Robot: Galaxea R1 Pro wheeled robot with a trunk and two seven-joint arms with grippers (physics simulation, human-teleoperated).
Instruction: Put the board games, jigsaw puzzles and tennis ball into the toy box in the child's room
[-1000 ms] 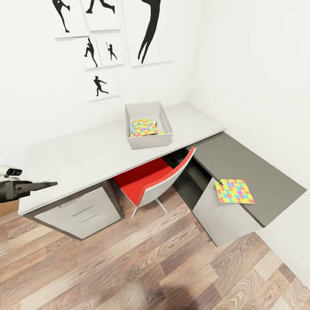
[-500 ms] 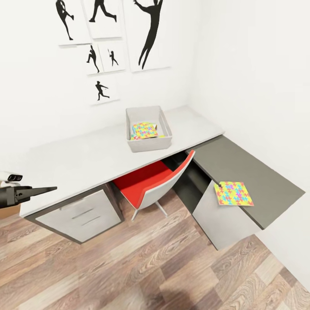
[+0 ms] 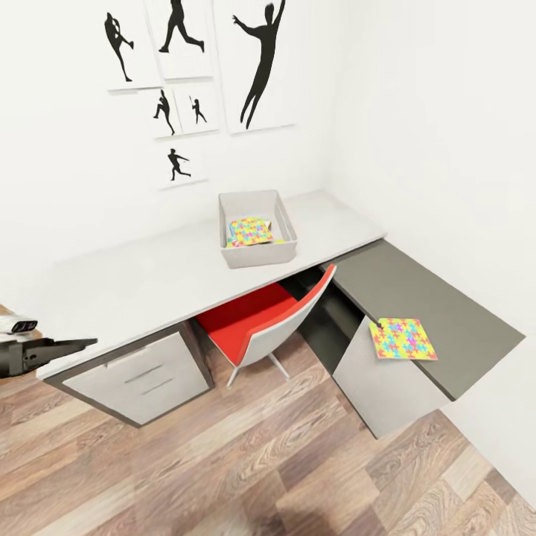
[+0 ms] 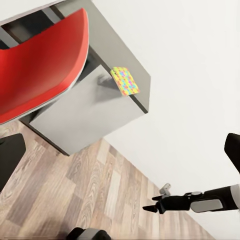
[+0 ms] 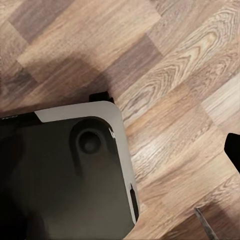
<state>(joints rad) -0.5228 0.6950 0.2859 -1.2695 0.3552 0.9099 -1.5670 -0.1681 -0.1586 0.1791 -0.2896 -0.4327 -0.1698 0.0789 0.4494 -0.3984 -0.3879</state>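
Sitting on the pale table (image 3: pixel 149 275) near the wall is the toy box (image 3: pixel 257 254), a light grey bin with sides that lean out. Inside it lies one jigsaw puzzle (image 3: pixel 249 231), a flat square of yellow, pink, blue and green pieces. It rests a bit tilted against the floor of the box, and a thin bit of something else peeks out under it, too small to tell what.

The other jigsaw puzzle (image 3: pixel 403 339) is well apart from the box. It lies flat on the lower dark grey cabinet top (image 3: pixel 424 298), right at the front edge, with one corner poking a little over the side. The left wrist view shows it there too (image 4: pixel 124 80).

A red chair (image 3: pixel 260 316) is pushed in under the table, between the drawers (image 3: pixel 134 372) and the dark cabinet. Black baseball pictures (image 3: pixel 257 63) hang on the white wall above.

The left gripper (image 3: pixel 74 344) pokes in near the table's end, its fingers wide apart with nothing in them. The right gripper (image 4: pixel 150 208) hangs over the wood floor (image 3: pixel 260 461), fingers apart and holding nothing
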